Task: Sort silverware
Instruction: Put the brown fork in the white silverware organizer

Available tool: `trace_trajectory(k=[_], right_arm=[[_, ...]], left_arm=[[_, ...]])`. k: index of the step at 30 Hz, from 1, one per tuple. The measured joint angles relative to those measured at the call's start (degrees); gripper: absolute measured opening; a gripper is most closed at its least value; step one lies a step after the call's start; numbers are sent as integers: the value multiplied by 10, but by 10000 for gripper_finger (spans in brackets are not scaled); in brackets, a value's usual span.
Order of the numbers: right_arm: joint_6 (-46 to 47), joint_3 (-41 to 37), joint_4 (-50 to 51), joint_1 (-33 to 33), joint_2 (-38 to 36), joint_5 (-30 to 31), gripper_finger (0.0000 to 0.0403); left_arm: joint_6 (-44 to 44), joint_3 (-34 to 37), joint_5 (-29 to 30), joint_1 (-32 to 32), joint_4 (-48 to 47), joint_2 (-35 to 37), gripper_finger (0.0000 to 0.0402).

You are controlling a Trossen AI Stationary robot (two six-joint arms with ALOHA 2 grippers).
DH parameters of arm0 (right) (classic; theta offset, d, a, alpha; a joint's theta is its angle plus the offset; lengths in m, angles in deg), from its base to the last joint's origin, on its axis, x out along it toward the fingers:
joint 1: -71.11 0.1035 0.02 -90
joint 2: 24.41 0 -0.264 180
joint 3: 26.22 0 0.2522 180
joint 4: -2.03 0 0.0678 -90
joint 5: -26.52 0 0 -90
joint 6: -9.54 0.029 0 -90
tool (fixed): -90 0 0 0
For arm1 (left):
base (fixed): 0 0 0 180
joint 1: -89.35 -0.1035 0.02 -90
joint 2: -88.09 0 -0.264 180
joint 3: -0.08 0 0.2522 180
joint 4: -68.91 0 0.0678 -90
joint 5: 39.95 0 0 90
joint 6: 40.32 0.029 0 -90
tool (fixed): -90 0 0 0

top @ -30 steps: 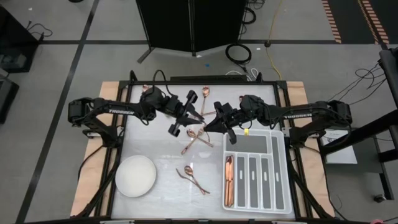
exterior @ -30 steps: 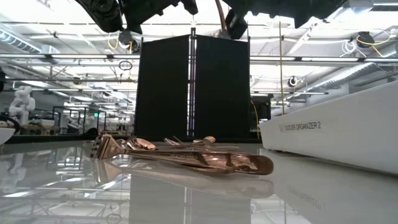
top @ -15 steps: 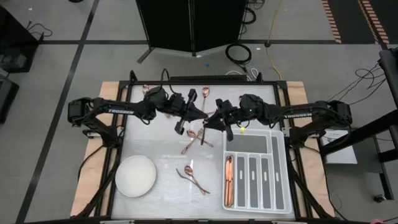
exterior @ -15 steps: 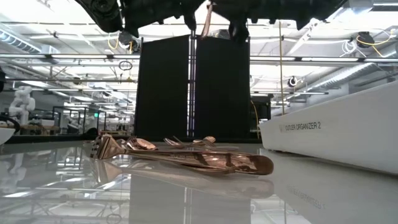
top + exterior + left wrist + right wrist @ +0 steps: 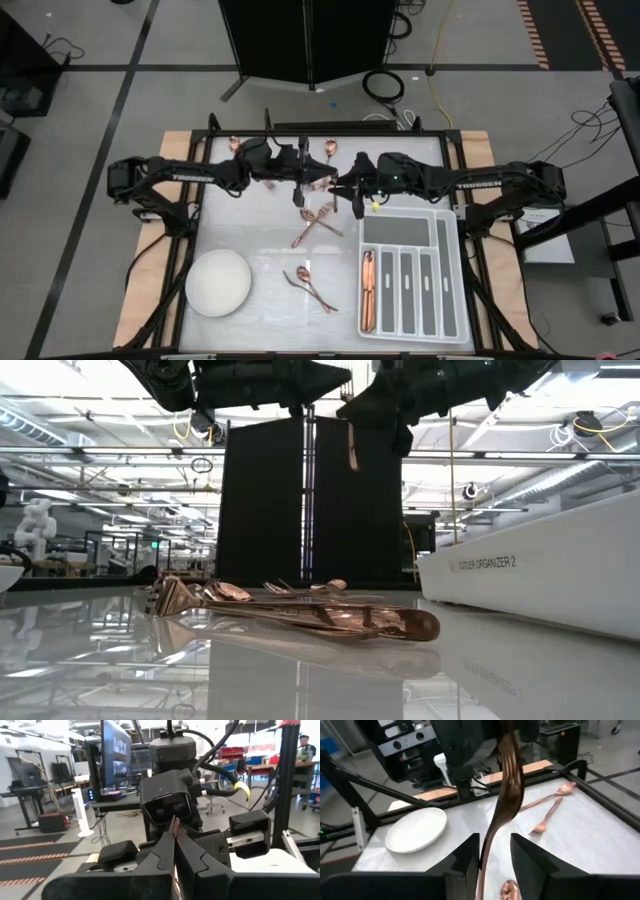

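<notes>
A copper utensil (image 5: 507,780) hangs in the air above the table's middle, its long axis almost vertical. The left gripper (image 5: 173,832) is shut tight on its upper end. The right gripper (image 5: 494,852), at 3 o'clock from it, has fingers parted around the handle without pressing. The grey tray (image 5: 448,270) lies toward 4 o'clock, nearer the right arm.

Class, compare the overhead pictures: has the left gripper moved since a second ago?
Yes. The left gripper has moved toward the table's far edge, away from the white bowl, and now grips the utensil.
</notes>
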Motion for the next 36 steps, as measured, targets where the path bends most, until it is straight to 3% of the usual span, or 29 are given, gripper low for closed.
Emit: trace_trajectory(k=[7, 13, 26, 32, 36], right_arm=[[-26, 0, 15, 0, -6, -1, 83], [-50, 0, 18, 0, -5, -2, 10], [-53, -1, 14, -11, -5, 17, 1], [-55, -1, 11, -23, -5, 17, 1], [-62, -1, 3, -36, -5, 19, 1]], left_arm=[[3, 0, 1, -3, -18, 0, 0], [5, 0, 0, -3, -21, 1, 3], [-4, -1, 16, -8, -60, 1, 121], [-9, -5, 60, -33, -98, 5, 129], [-35, -47, 67, -53, -219, 20, 130]])
